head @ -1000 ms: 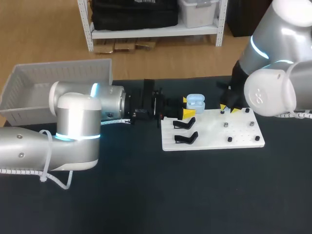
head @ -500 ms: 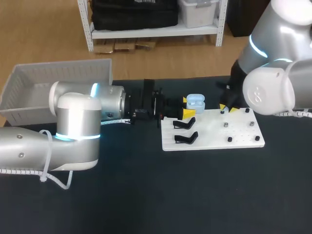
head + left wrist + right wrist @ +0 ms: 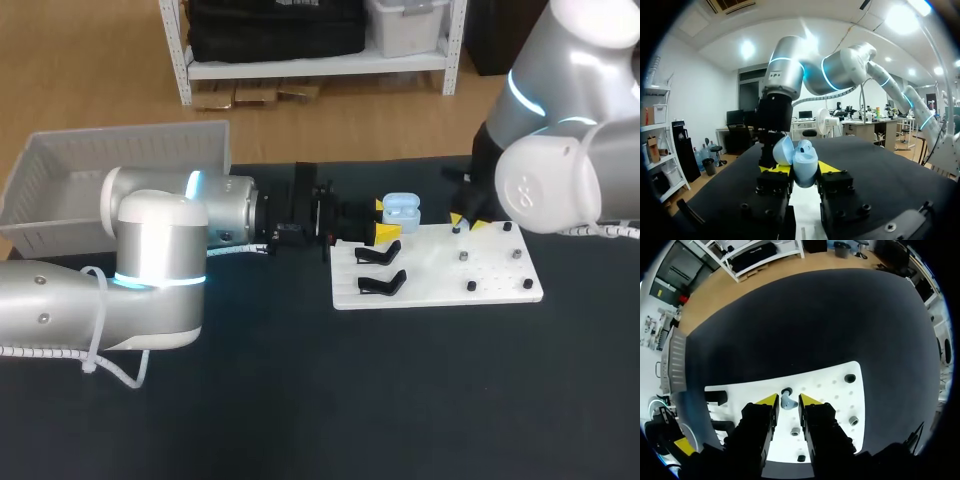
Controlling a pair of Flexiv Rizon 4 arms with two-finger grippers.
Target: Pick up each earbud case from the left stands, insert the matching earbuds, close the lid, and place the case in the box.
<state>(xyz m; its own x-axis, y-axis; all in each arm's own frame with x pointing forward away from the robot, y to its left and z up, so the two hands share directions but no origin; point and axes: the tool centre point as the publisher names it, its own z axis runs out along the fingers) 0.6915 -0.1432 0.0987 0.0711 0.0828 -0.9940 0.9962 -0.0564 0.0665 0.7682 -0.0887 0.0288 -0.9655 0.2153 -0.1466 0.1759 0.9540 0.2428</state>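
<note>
Left claw (image 3: 801,170): clenched on the light-blue earbud case (image 3: 806,162), one yellow tip on each side of its body. The case is carried off the stands, above the far edge of the white fixture board (image 3: 500,262). The lid (image 3: 782,150) is hinged open and the case mouth faces up, presumably so an earbud can be dropped straight in.

Right claw (image 3: 788,399): released. It is set down over the light-blue earbud (image 3: 786,401), which sits on its peg on the board. The yellow tips straddle the earbud with a sliver of white showing on either side, so no grip yet. Coming from above keeps the claw clear of the neighbouring pegs (image 3: 850,378).

Two black stands (image 3: 380,268) on the board's left half are bare, just beside the held case. The grey box (image 3: 60,165) waits at the desk's (image 3: 400,400) far left, behind the left arm and well apart from the board.

Judgement: the step in hand is earbud pickup, early in the cycle for this case. Insertion, lid closing and boxing are all still to do. The earbud is small and smooth, so an off-centre pinch could flick it off the peg.
</note>
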